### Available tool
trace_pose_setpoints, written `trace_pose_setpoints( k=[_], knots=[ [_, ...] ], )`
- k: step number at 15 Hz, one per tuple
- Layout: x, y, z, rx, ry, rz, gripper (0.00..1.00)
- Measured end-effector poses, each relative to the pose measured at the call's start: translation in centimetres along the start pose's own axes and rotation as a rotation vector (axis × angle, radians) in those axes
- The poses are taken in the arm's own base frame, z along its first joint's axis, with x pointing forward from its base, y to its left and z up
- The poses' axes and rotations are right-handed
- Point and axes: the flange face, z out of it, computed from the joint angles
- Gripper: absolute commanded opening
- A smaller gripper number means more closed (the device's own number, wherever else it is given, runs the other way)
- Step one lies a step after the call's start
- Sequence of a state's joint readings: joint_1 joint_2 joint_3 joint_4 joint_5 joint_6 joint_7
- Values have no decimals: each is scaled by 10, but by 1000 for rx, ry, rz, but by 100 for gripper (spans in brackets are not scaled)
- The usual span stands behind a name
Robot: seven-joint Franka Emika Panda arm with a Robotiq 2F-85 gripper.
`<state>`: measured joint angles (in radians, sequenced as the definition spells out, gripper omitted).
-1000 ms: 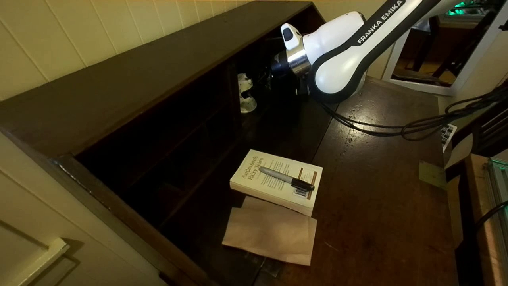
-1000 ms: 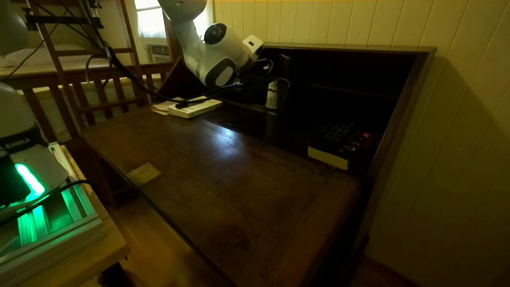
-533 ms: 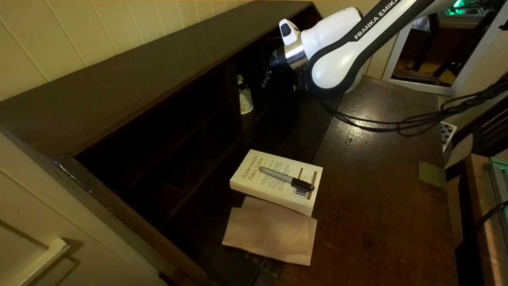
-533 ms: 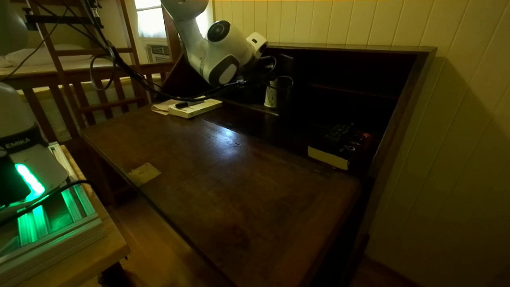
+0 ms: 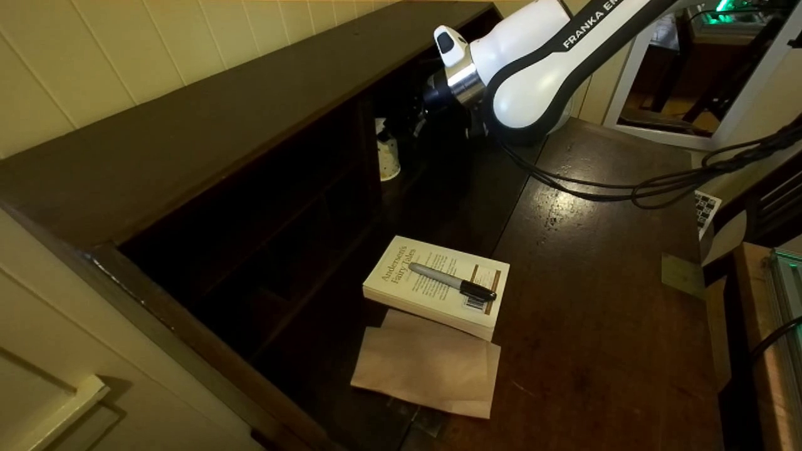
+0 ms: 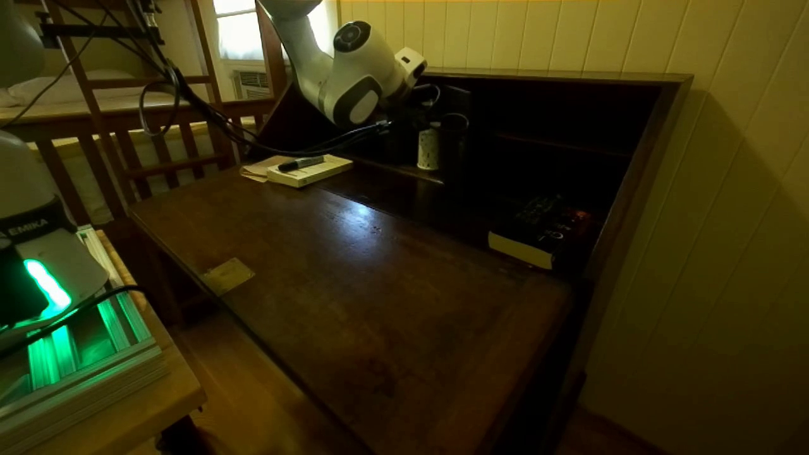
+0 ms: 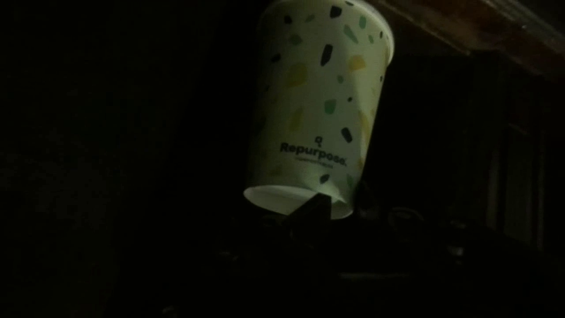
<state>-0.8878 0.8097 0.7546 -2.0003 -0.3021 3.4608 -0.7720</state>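
Note:
A speckled paper cup printed with "Repurpose" fills the middle of the wrist view, its narrower end toward my gripper. One dark fingertip presses into the lower edge, where the wall is dented. The opposite finger is faint in the dark beside the cup's right side. The jaws look closed on the cup's end. In both exterior views the cup is at the desk's shelf opening, a dark finger crossing it in one of them. Most of the gripper is lost in shadow.
A pale book bears a grey and black marker; brown paper lies beside it. The shelf unit has dark compartments and a divider near the cup. A dark thick book lies farther along. Cables hang from the arm.
The jaws have closed in on the cup. It has shifted slightly and tilted, and in an exterior view less of its upper part shows. The arm has moved a little, staying level.

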Motion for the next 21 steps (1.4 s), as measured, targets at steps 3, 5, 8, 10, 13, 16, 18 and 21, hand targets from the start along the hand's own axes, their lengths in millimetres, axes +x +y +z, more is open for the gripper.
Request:
trace_pose_setpoints(
  k=[3, 5, 8, 10, 13, 16, 18, 21],
  knots=[
    [0, 1, -4, 19, -44, -23, 38],
    [1, 3, -5, 23, -61, -33, 45],
    [-1, 4, -5, 26, -85, -47, 13],
    [-2, 4, -5, 26, -93, -53, 6],
    [-2, 5, -5, 27, -106, -60, 0],
    [0, 1, -7, 42, -128, -66, 1],
    [3, -3, -10, 50, -146, -74, 1],
    [10, -8, -19, 57, -183, -84, 1]
  ],
)
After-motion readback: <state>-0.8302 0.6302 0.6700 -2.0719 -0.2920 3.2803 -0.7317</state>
